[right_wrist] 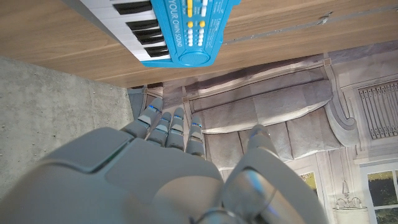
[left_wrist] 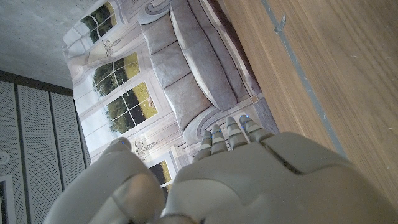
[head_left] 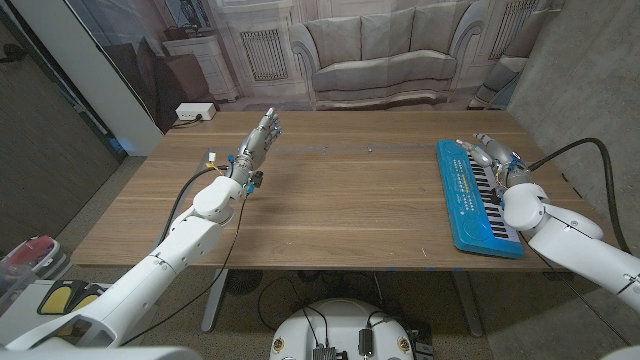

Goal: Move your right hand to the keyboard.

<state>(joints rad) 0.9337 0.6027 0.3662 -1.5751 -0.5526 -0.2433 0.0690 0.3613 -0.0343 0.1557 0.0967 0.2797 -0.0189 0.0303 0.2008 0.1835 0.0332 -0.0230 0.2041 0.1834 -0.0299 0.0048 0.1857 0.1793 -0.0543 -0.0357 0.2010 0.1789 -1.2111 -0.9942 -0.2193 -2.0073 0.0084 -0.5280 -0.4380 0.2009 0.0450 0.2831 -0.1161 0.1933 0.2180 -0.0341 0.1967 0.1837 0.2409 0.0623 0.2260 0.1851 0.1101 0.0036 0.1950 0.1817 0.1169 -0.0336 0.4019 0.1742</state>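
Note:
A blue toy keyboard (head_left: 472,197) with black and white keys lies at the table's right side, running front to back. My right hand (head_left: 491,157) is over its far half, fingers extended and holding nothing; whether it touches the keys I cannot tell. In the right wrist view the keyboard's far end (right_wrist: 177,34) shows beyond the straight fingers (right_wrist: 168,127) of that hand. My left hand (head_left: 257,142) hovers over the table's far left part, fingers straight and together, holding nothing. Its palm (left_wrist: 249,180) fills the lower part of the left wrist view.
The wooden table (head_left: 340,200) has bare surface between the two hands. A printed backdrop of a sofa (head_left: 385,55) stands behind the far edge. A white power strip (head_left: 194,112) lies on the table at the far left. Cables (head_left: 570,150) run from my right arm.

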